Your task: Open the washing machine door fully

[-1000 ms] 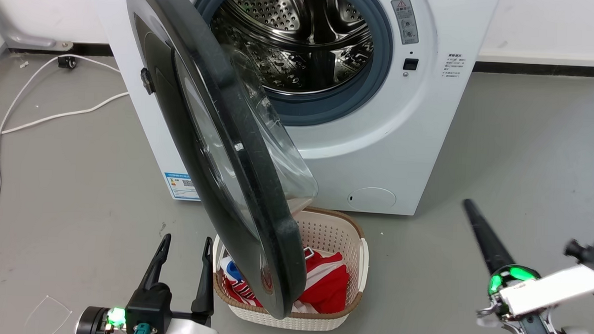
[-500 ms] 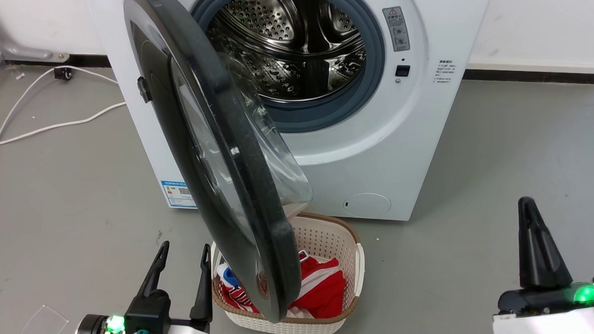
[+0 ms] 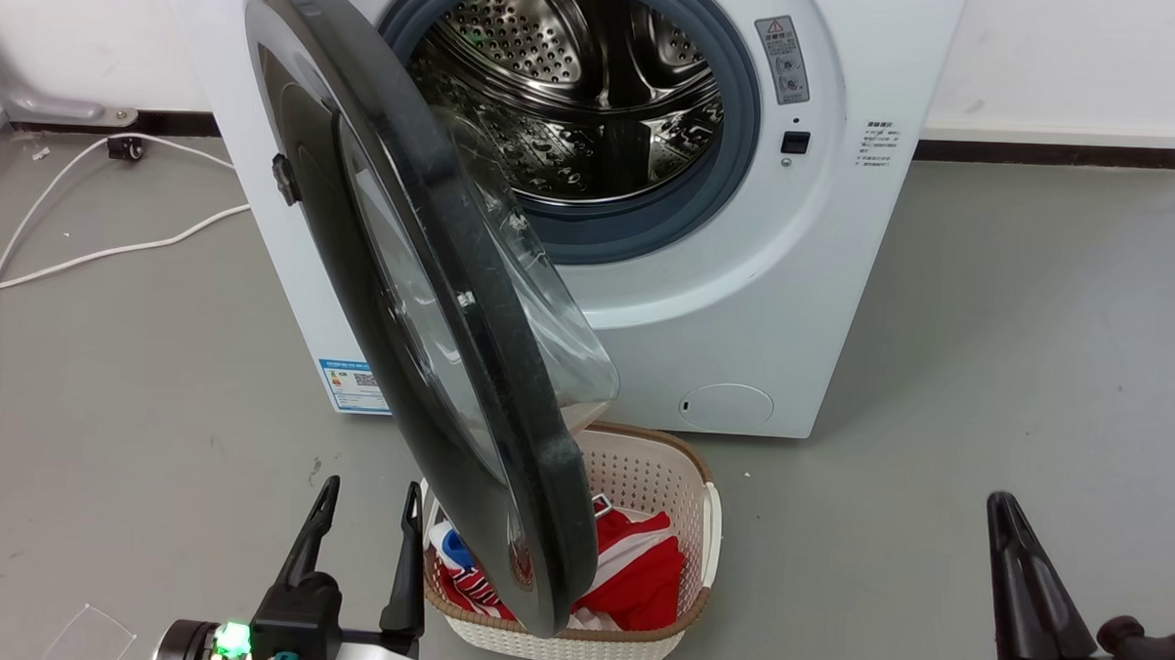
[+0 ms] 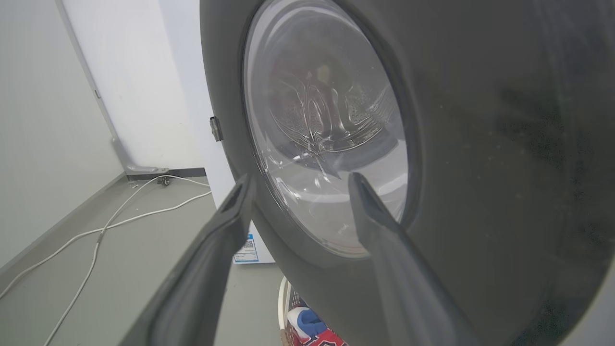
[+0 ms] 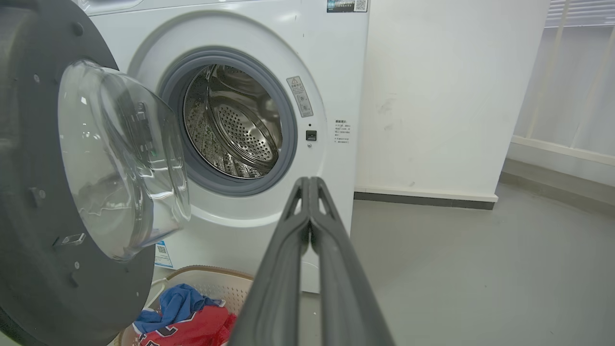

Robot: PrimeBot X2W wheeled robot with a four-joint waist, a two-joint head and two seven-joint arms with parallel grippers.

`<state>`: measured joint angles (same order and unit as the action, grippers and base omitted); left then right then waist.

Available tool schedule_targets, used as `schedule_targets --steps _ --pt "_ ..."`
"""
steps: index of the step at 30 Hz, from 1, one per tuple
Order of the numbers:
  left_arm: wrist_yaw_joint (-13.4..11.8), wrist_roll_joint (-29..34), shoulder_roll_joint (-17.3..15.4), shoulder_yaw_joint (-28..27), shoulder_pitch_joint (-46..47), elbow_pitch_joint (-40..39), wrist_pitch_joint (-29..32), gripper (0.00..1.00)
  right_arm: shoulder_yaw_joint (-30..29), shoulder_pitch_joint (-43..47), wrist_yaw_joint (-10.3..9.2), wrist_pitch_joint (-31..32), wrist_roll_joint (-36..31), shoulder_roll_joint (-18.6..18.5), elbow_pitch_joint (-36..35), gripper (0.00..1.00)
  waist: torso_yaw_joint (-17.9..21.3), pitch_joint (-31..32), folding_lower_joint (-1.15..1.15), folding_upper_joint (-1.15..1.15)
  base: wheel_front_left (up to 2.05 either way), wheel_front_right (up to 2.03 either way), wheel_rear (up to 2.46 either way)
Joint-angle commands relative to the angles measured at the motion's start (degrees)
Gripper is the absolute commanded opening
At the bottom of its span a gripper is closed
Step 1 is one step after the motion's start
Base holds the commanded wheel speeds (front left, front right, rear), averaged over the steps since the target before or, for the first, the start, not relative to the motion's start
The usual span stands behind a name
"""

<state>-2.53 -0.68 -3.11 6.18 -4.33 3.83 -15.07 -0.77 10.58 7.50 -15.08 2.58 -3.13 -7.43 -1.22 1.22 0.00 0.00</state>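
Observation:
The white washing machine [image 3: 795, 279] faces me with its steel drum [image 3: 576, 85] exposed. The washing machine door [image 3: 479, 346], black with a bulging clear glass bowl [image 3: 549, 309], is hinged on the left and swung out roughly edge-on toward me. My left gripper [image 3: 372, 483] is open at the lower left, just left of the door's lower edge and apart from it. In the left wrist view the open left gripper [image 4: 299, 179] points at the door's outer face [image 4: 480, 120]. My right gripper [image 3: 1000, 501] is shut and empty at the lower right, far from the door. In the right wrist view the right gripper [image 5: 309, 181] points toward the machine [image 5: 336, 62].
A cream laundry basket [image 3: 708, 530] holding red and blue clothes [image 3: 638, 576] sits on the floor under the door's lower edge. A white cable [image 3: 111, 250] runs across the grey floor at the left. A white wall [image 5: 432, 96] stands right of the machine.
My right gripper has drawn back and down toward the lower right corner and turned its fingers upright. The camera shifted slightly. The door and left gripper have held their places.

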Motion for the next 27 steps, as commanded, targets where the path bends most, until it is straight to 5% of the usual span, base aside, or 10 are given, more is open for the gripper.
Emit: schedule_targets --steps 1,2,3,4,22,24,27 --pt "0.12 0.0 -0.05 -0.04 -0.05 -0.22 -0.16 1.0 -0.28 0.69 -0.01 -0.1 0.41 0.27 0.2 0.0 -0.07 0.04 0.0 0.0 0.0 0.0 0.0" --pt "0.07 -0.01 -0.04 -0.07 -0.07 -0.3 -0.16 1.0 -0.45 1.11 -0.01 -0.11 1.54 0.33 0.63 0.11 -0.1 0.06 0.0 0.0 0.0 0.0 0.0" --pt "0.02 -0.03 -0.04 -0.11 -0.09 -0.35 -0.16 1.0 -0.66 1.51 -0.01 -0.11 2.26 0.34 1.22 0.45 -0.11 0.09 0.0 0.0 0.0 0.0 0.0" --pt "-0.02 -0.04 -0.03 -0.14 -0.12 -0.4 -0.16 1.0 -0.87 1.59 -0.01 -0.11 3.14 0.34 1.55 0.97 -0.11 0.12 0.0 0.0 0.0 0.0 0.0" --pt "-0.49 -0.38 0.04 -0.59 -0.55 -0.6 -0.16 1.0 -2.77 2.06 -0.01 -0.12 5.9 0.31 3.75 1.0 -0.14 0.6 0.0 0.0 0.0 0.0 0.0" --pt "-0.61 -0.69 0.06 -0.82 -0.69 -0.59 -0.16 0.0 -2.71 1.97 -0.01 -0.12 5.88 0.32 3.87 1.0 -0.2 0.62 0.0 0.0 0.0 0.0 0.0" --pt "-0.49 -0.9 0.08 -0.88 -0.81 -0.33 -0.16 0.0 -2.52 1.94 -0.01 -0.12 5.64 0.32 3.98 1.0 -0.25 0.66 0.0 0.0 0.0 0.0 0.0"
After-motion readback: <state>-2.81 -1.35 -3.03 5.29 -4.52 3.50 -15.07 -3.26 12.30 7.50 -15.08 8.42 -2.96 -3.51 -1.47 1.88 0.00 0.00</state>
